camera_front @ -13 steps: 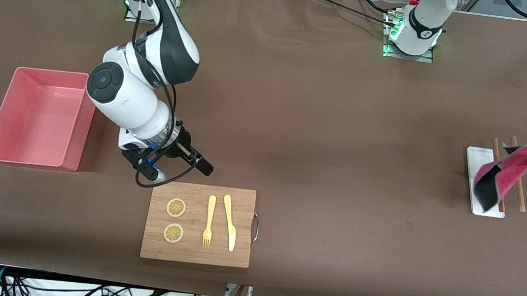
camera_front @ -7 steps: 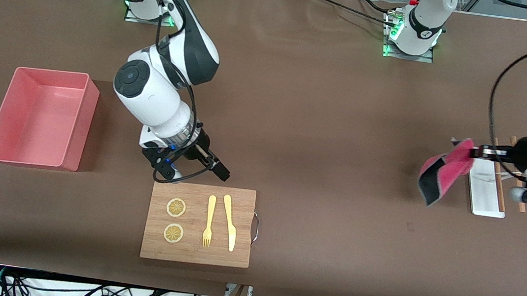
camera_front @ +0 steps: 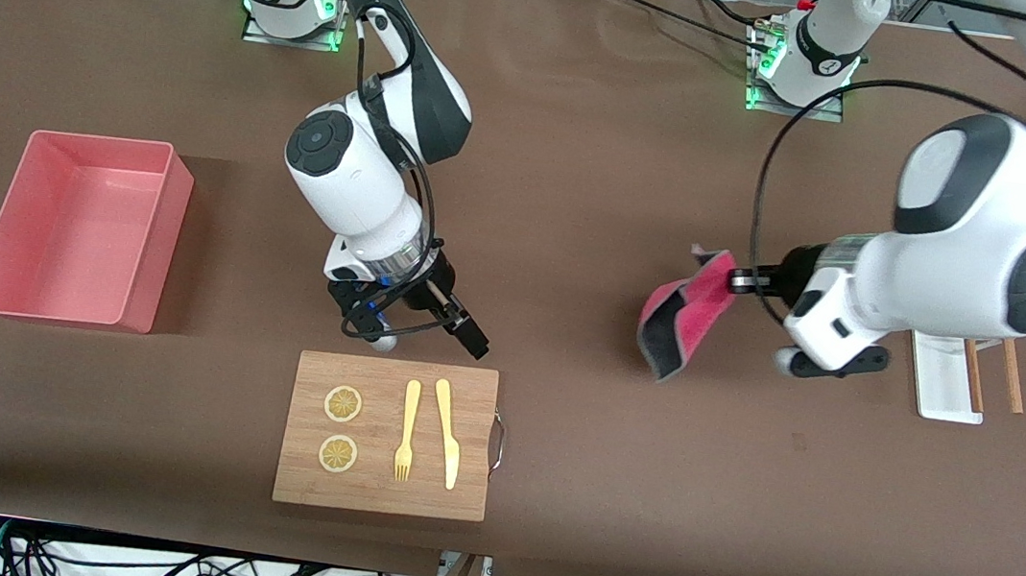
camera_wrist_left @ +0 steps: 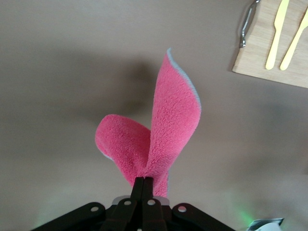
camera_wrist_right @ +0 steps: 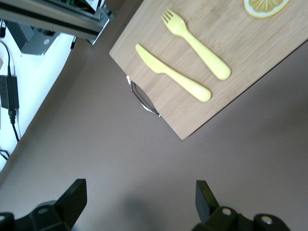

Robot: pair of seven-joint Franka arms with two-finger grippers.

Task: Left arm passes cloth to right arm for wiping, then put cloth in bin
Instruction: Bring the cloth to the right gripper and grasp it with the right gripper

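The cloth (camera_front: 686, 313) hangs folded in the air over bare table, crimson-pink with a dark grey inner face. My left gripper (camera_front: 738, 280) is shut on its upper edge. In the left wrist view the cloth (camera_wrist_left: 166, 130) rises in two pink lobes from the pinched fingertips of the left gripper (camera_wrist_left: 143, 180). My right gripper (camera_front: 431, 327) hovers open and empty just past the wooden board's farther edge, well apart from the cloth. The right wrist view shows the right gripper (camera_wrist_right: 142, 192) with bare table between its wide-spread fingers. The salmon-pink bin (camera_front: 176, 221) stands empty at the right arm's end.
A wooden board (camera_front: 475, 448) lies near the front edge. It carries a yellow fork (camera_front: 407, 431), a yellow knife (camera_front: 448, 435) and two lemon slices (camera_front: 343, 404). A white tray (camera_front: 937, 380) and a rack with two wooden rods lie at the left arm's end.
The left arm has swung the cloth from over the white tray toward the table's middle. The right arm has shifted toward the left arm's end, still open.
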